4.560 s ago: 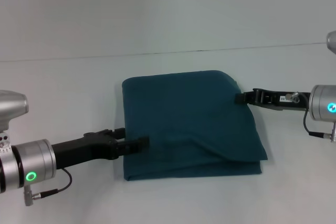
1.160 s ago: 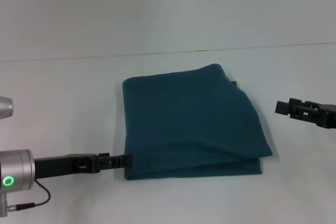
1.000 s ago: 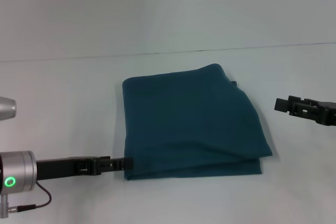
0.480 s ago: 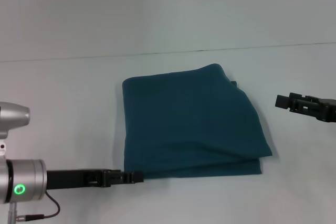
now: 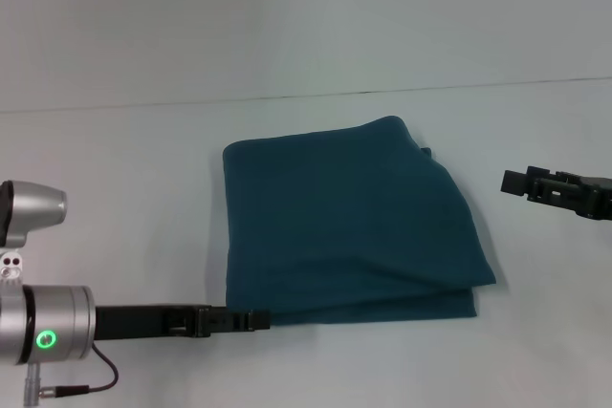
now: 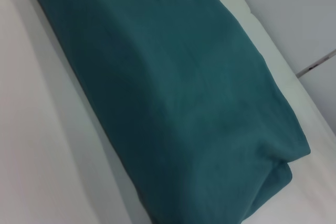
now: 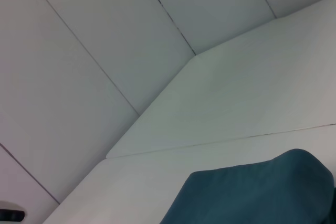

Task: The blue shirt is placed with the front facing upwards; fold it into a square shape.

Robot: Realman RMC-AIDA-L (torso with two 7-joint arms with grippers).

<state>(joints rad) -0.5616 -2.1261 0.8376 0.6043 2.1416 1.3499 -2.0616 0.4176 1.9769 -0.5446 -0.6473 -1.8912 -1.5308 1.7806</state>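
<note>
The blue shirt [image 5: 349, 222] lies folded into a rough square near the middle of the white table [image 5: 124, 179]. Only plain teal cloth faces up. Its left edge runs straight, its far right corner is rounded, and a small dark bit of something peeks out just beside that corner. Along the near side, stacked layers show as two edges, the upper one slanting up toward the right. A soft crease crosses the cloth low on the top layer.

The left gripper [image 5: 256, 319] reaches in low from the left, its slim dark fingers lying level with the table and their tips at the shirt's near left corner, on or just under the bottom edge. Whether the fingers pinch any cloth cannot be told from the head view. The left wrist view shows the folded shirt [image 6: 173, 93] close up, thick at the layered edge, resting on the table.

The right gripper [image 5: 516, 182] hangs to the right of the shirt, well apart from it and holding nothing; whether its fingers are spread or closed cannot be told. The right wrist view catches one rounded corner of the shirt [image 7: 257, 192] against the table and the pale panelled wall [image 7: 94, 51] behind.
</note>
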